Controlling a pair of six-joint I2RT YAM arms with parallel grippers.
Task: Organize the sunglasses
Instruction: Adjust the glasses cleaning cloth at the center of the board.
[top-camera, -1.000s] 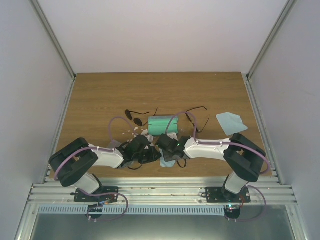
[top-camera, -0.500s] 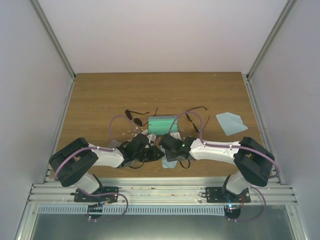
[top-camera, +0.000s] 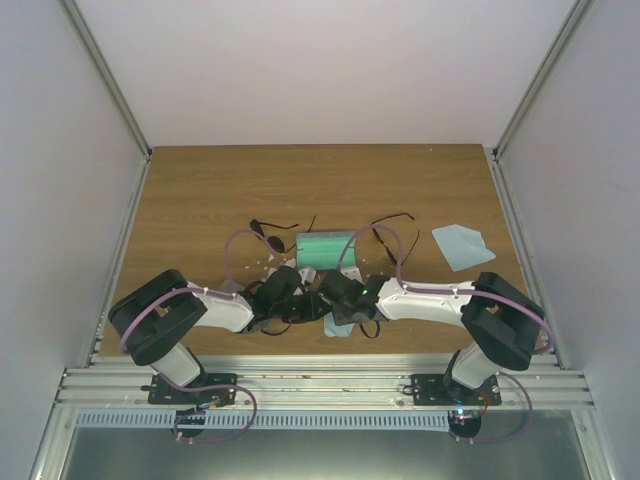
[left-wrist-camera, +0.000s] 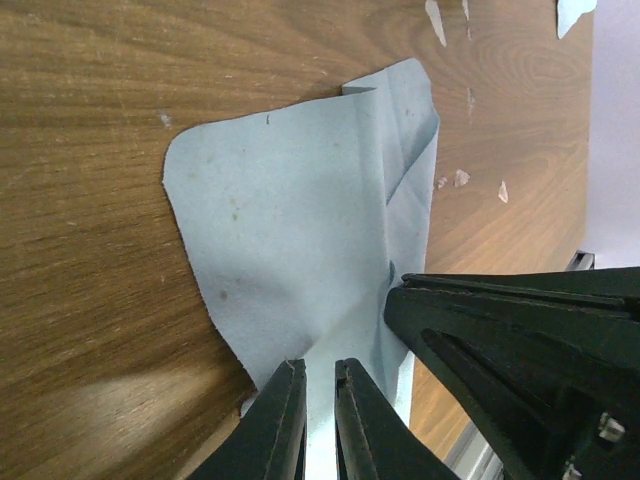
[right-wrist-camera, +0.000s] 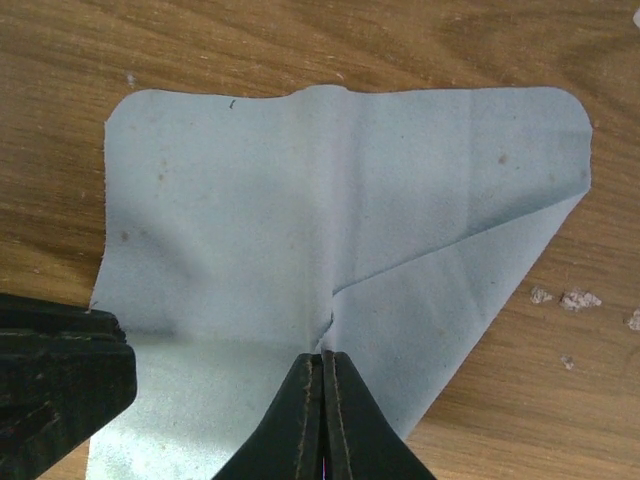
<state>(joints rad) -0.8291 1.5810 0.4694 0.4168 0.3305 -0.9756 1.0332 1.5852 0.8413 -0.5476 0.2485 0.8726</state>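
The left gripper (left-wrist-camera: 320, 368) is slightly open over one light blue cloth and the right gripper (right-wrist-camera: 322, 358) is pinched closed on it. Just beyond them lies one flat case (top-camera: 325, 246). Farther, the dark sunglasses (top-camera: 268, 231) lie beyond the left gripper, and the paler sunglasses (top-camera: 384, 236) and a second cloth (top-camera: 462, 245) beyond the right. The two wire frames are probably light and fragile, so the bridge seems the safest place to hold.

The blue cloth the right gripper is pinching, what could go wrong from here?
1. The left gripper and right gripper are at the same cloth close together, so they might bump when moving.
2. The cloth is creased at the right gripper; uneven pulling could bunch it or slip it free.
3. The dark sunglasses and the paler sunglasses lie just beyond the wrists and might get knocked.
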